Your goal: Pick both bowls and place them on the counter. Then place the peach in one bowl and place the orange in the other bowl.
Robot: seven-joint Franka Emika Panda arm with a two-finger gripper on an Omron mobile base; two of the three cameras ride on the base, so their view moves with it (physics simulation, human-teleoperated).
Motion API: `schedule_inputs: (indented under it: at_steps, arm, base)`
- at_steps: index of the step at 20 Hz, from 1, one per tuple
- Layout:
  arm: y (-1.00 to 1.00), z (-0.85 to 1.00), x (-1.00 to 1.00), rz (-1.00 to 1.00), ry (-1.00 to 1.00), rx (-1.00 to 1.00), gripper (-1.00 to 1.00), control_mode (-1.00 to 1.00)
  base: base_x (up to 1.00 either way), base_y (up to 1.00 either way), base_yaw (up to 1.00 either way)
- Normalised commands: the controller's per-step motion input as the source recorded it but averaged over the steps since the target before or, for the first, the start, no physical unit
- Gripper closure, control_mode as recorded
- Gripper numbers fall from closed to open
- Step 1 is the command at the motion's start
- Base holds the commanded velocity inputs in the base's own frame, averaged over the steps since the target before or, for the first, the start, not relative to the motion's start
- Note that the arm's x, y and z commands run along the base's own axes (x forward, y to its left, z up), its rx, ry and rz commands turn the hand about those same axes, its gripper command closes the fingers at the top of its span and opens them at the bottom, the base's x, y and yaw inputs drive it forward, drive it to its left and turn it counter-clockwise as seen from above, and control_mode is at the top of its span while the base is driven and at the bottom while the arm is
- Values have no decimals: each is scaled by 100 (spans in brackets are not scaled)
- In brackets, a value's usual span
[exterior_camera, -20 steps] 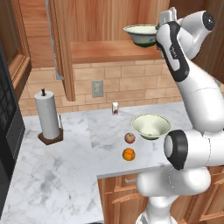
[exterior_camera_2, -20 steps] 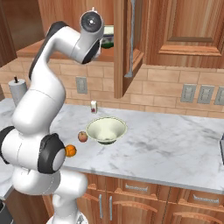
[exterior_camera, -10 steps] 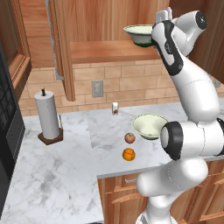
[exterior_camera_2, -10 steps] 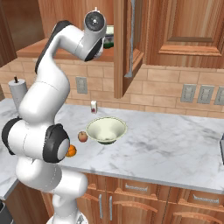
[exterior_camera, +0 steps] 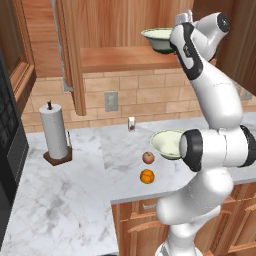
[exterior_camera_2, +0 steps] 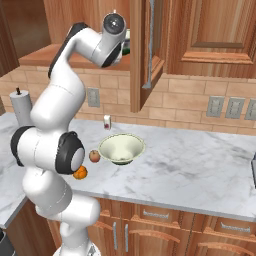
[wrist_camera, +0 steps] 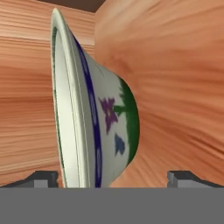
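Left base view, left to right: paper towel roll upright on a wood stand at the counter's left, near the backsplash. Outlet on the tile wall. Small shaker at the back of the counter. Peach on the counter, orange just beside it toward the front edge, the two apart. One bowl upright on the counter right of the peach, partly hidden by the arm's elbow. Second bowl upright on the wooden shelf above, at its right end, wrist right next to it.

Hand view: shelf bowl seen side-on because the camera is rolled; white rim, blue band, floral print, green base. End effector released, jaws spread wide, finger tips at either side of the bowl, rim between them; contact can't be told.

Right base view: towel roll far left, orange partly behind the arm, peach, counter bowl, open cabinet door above.
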Motion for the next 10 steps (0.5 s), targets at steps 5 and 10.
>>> schedule_inputs:
  at_steps: [5,10]
  arm:
    - [-1,-3,24,0,1,0,-100,-100]
    - [0,0,23,0,0,0,-100,-100]
  base:
    - [0,0,0]
    - [0,0,0]
